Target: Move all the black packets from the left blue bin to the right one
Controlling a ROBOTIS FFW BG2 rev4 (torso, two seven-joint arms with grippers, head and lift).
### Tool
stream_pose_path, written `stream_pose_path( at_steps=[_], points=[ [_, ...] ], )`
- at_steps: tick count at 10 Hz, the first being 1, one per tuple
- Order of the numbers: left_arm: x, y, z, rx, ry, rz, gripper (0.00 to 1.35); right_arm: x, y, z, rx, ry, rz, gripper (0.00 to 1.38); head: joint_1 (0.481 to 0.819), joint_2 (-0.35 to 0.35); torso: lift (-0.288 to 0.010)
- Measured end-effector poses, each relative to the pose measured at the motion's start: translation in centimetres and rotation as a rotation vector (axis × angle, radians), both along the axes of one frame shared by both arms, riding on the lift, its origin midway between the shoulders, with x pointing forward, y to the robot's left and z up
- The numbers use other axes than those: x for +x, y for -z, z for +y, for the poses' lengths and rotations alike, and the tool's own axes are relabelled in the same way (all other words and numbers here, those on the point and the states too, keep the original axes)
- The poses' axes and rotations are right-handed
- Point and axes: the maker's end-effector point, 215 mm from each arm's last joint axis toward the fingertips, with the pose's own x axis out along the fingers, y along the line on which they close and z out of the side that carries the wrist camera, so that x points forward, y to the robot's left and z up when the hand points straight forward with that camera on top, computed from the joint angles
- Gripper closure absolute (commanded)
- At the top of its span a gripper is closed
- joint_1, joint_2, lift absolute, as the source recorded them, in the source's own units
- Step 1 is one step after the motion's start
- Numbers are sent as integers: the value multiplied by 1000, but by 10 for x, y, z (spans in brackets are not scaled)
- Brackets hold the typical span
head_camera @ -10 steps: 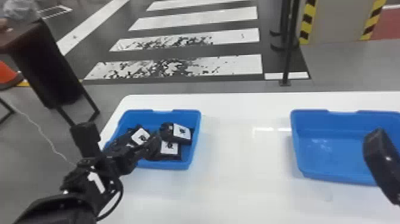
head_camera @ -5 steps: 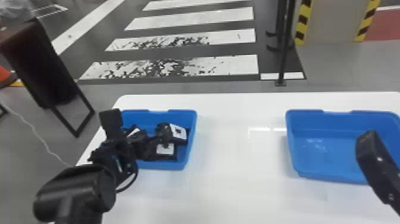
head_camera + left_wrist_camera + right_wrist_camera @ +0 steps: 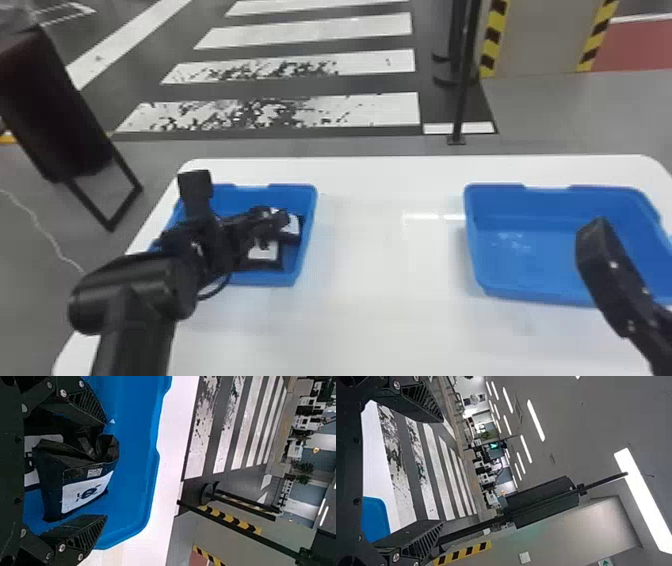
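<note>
Over the left blue bin (image 3: 306, 240) is my left gripper (image 3: 272, 222), next to black packets (image 3: 262, 256) with white labels. In the left wrist view my left gripper (image 3: 106, 471) is open, and one black packet (image 3: 85, 494) lies between its spread fingers, with another packet (image 3: 29, 477) partly hidden behind it. The arm covers the left part of the bin in the head view. My right gripper (image 3: 595, 235) is parked at the right, in front of the right blue bin (image 3: 480, 260); in the right wrist view the right gripper (image 3: 442, 471) stands open, nothing between its fingers.
Both bins stand on a white table (image 3: 380, 300), with a wide gap between them. A dark chair-like object (image 3: 55, 110) is on the floor beyond the table's left edge, and a black post (image 3: 465, 75) stands behind the table.
My left arm has moved down and sideways, while its gripper stays over the left bin's packets. The head view has shifted slightly; the right arm looks still.
</note>
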Motion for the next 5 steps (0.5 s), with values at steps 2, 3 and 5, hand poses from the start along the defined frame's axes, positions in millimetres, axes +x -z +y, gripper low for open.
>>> stream_pose_path(
  at_steps=[2,3,5],
  points=[
    [5,2,-5,-9,20,6,831,0,1,0,1,-1,1,121,695,164,-140],
    [5,3,-7,-14,20,8,820,0,2,0,2,-1,3,121,695,162,-140],
    [0,11,-18,-36,35,35,823,1,3,0,7,0,5,121,695,153,-140]
  ],
)
